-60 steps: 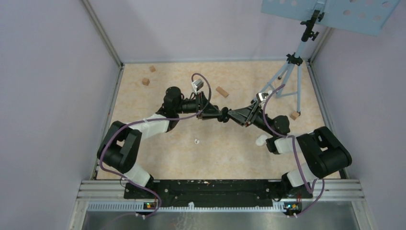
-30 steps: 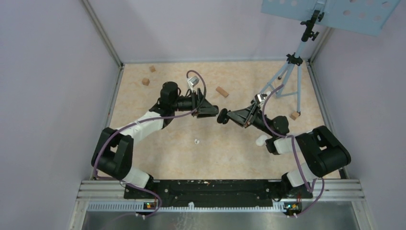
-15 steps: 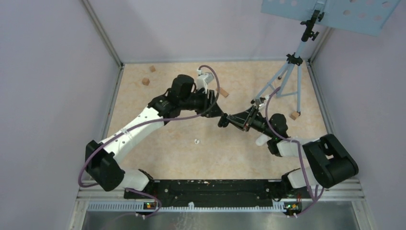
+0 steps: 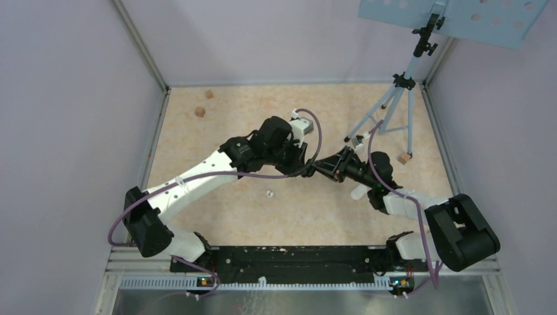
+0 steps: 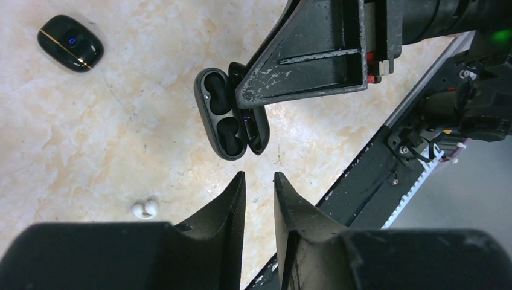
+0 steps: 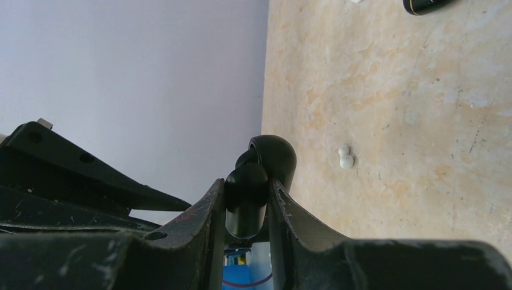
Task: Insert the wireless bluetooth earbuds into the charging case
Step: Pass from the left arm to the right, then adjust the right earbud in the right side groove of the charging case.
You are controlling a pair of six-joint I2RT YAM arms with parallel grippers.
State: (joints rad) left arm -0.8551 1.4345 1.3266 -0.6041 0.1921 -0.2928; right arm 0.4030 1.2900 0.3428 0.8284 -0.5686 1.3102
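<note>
Midway across the tan speckled surface (image 4: 230,220), two black-and-white robot arms meet nose to nose. At far left, a small tan wooden block (image 4: 200,111) sits near the back wall, with another just beyond it. The left gripper (image 5: 259,181) hangs with its fingers set close together; a narrow slit of surface shows between them and nothing is in it. Near it lie the tiny white plastic earbuds (image 5: 145,209), a two-lobed speck loose on the surface. Whether it is one bud or a touching pair cannot be told. It is well apart from a shut glossy black oval case (image 5: 70,43). Just right of centre, the right gripper (image 6: 246,193) pinches the open black oval charging case (image 5: 226,115), its two dark wells facing the left arm. At far right stands a pale blue tripod (image 4: 394,105), with a third tan block (image 4: 404,158) by its foot.
</note>
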